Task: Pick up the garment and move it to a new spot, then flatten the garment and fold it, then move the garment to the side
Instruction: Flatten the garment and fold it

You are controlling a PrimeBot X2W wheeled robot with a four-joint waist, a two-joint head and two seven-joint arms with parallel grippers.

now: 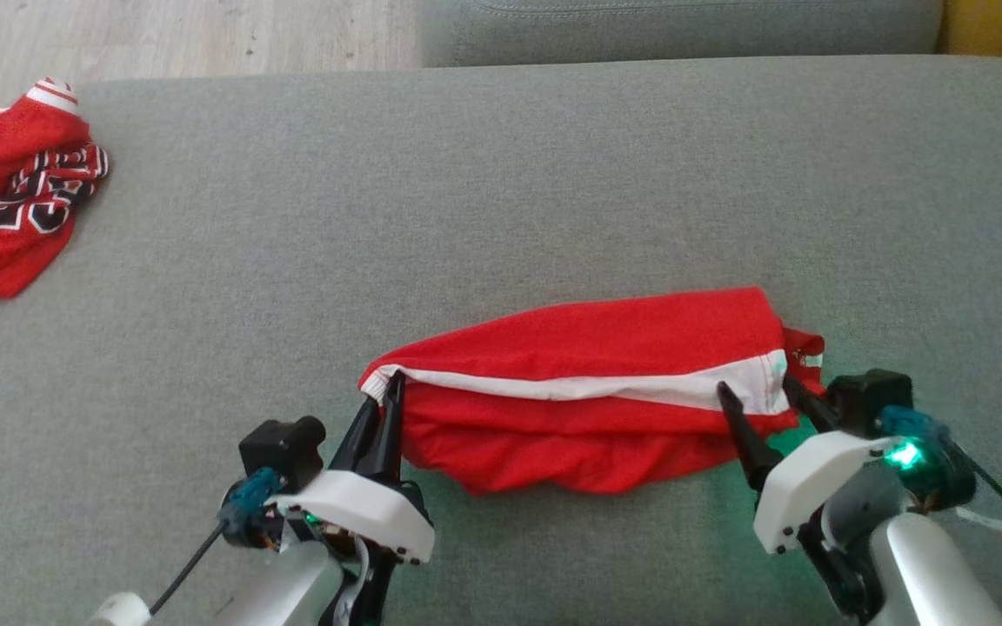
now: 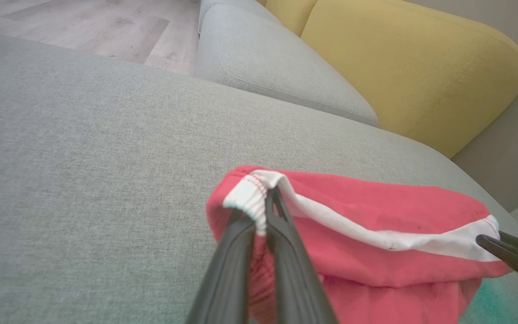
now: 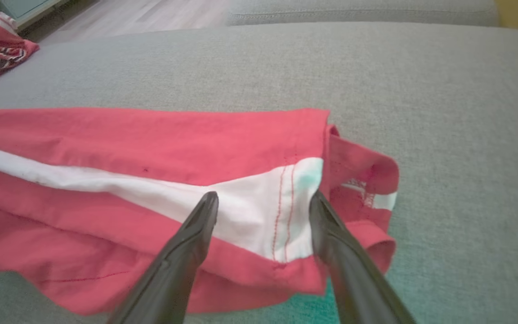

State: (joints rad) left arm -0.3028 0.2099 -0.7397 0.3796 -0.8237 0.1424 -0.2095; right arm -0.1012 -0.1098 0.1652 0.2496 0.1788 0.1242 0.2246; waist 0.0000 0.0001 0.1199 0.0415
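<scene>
- Grey sofa upholstery (image 1: pixel 501 174) spreads wide in front of the robot, with pale wooden floor (image 1: pixel 162 35) beyond its far edge.
- The red garment (image 1: pixel 588 348) lies on the near part of the cushion, between the two arms, doubled lengthwise with a white stripe running end to end.
- The left gripper (image 1: pixel 386 389) has its fingers pressed together on the white hem at the garment's left corner.
- The right gripper (image 1: pixel 755 384) stands spread, its fingers astride the white band at the right end, gripping nothing.
- I judge this to be the flatten-and-fold step: the right gripper needs to close on that hem before both ends can be lifted or drawn taut together.
- From the head, a second red jersey (image 1: pixel 14 191) lies crumpled well apart at the far left.
- The left wrist view adds a yellow cushion (image 2: pixel 398 67) behind; the right wrist view shows the red stitching and a small flap curled past the hem.
</scene>
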